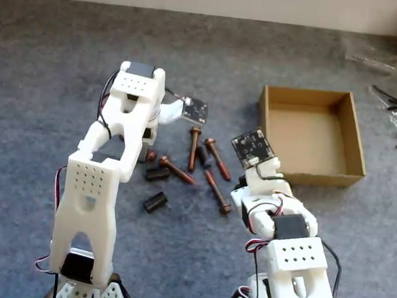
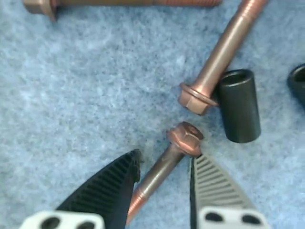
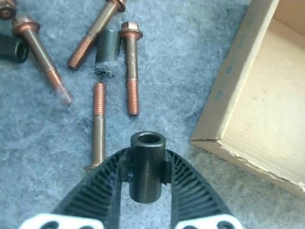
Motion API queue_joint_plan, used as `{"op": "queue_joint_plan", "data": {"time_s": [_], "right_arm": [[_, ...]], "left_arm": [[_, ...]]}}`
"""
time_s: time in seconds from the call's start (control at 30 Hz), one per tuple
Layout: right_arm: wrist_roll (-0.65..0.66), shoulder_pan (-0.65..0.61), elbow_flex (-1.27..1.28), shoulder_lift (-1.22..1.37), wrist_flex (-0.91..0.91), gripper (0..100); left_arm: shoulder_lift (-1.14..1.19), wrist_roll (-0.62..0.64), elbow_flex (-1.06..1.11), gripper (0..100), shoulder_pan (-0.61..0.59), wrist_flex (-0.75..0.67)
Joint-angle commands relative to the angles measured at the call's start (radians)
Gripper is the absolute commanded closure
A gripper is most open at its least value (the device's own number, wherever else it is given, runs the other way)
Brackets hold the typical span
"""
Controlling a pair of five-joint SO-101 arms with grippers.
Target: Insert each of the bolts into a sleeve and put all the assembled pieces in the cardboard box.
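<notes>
The grey felt table top (image 1: 47,77) carries everything we work with. The open brown cardboard box (image 3: 228,90) stands just beside the right claw (image 3: 147,160), off to one side of its tips, and the part of its floor we can see is bare. That claw is clamped on a short black cylindrical sleeve (image 3: 147,176), whose open bore faces out past the fingertips. Four loose copper-coloured hex-head bolts (image 3: 131,67) and two more black sleeves (image 3: 107,45) lie beyond it.

The left claw (image 2: 164,157) is parted, with its jaws astride the shank of one copper-coloured flanged bolt (image 2: 152,183) that lies slantwise between them, its head just past the tips. A second copper bolt (image 2: 224,52) has its head very near that one, and a spare black sleeve (image 2: 239,106) touches its shank.

We judge the risks as follows. Because the bolt sits askew, closing the jaws may swivel it or squeeze it out, and the neighbouring head may get knocked. If the bolt ends up crooked in the grip, its threaded tip could catch the rim of the bore. The smooth sleeve could then be pushed through the right claw's pads instead of the bolt sliding in
</notes>
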Motion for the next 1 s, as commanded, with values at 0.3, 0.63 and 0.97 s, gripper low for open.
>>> {"op": "queue_joint_plan", "data": {"time_s": [0.3,0.63,0.97], "right_arm": [[0.011,0.010,-0.008,-0.018,-0.021,99.4],[0.011,0.010,-0.008,-0.016,-0.021,99.4],[0.011,0.012,-0.008,-0.016,-0.021,99.4]], "left_arm": [[-0.007,0.218,0.015,98,0.038,0.014],[-0.005,0.512,0.012,99,0.038,0.008],[-0.010,0.506,0.008,99,0.038,0.003]]}}
